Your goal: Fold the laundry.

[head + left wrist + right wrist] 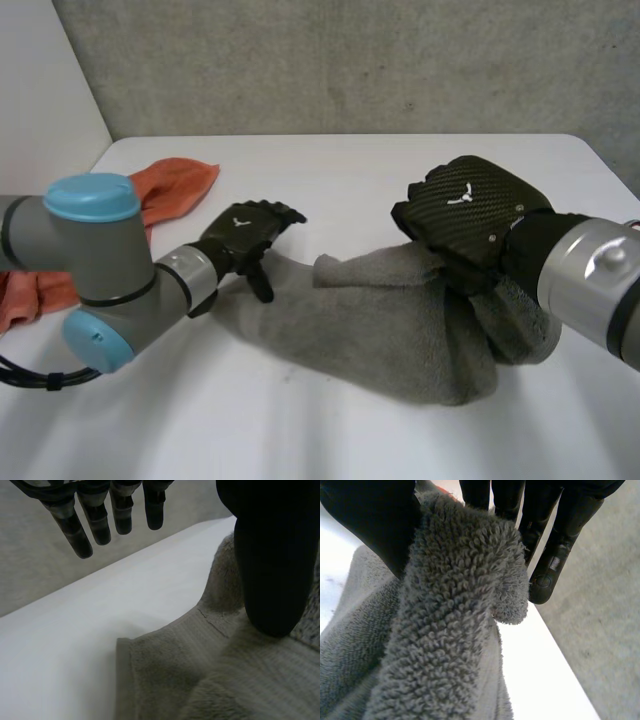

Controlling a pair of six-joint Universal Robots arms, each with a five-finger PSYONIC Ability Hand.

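In the head view a grey towel (380, 325) lies bunched in a loose heap across the middle of the white table (400, 160). The right hand (470, 215) is at the towel's right end with cloth gathered under its palm, and the left hand (245, 232) is at the left end. An orange cloth (175, 185) lies near the far left edge, behind the left arm and well apart from the towel. In the left wrist view that hand is open: its fingers (75, 530) reach out straight over bare table and clear of the cloth, while its thumb (272, 570) comes down onto the towel's edge near a corner, so nothing is grasped. In the right wrist view the hand is closed on the towel, a thick fold of it pinched between the thumb (370, 515) and the curled fingers (555, 555). The fold has barely begun; this looks like the step of taking hold of both ends so the towel can be spread. Next the left hand most likely needs to close on its corner, and then both ends must be drawn apart to flatten the cloth.
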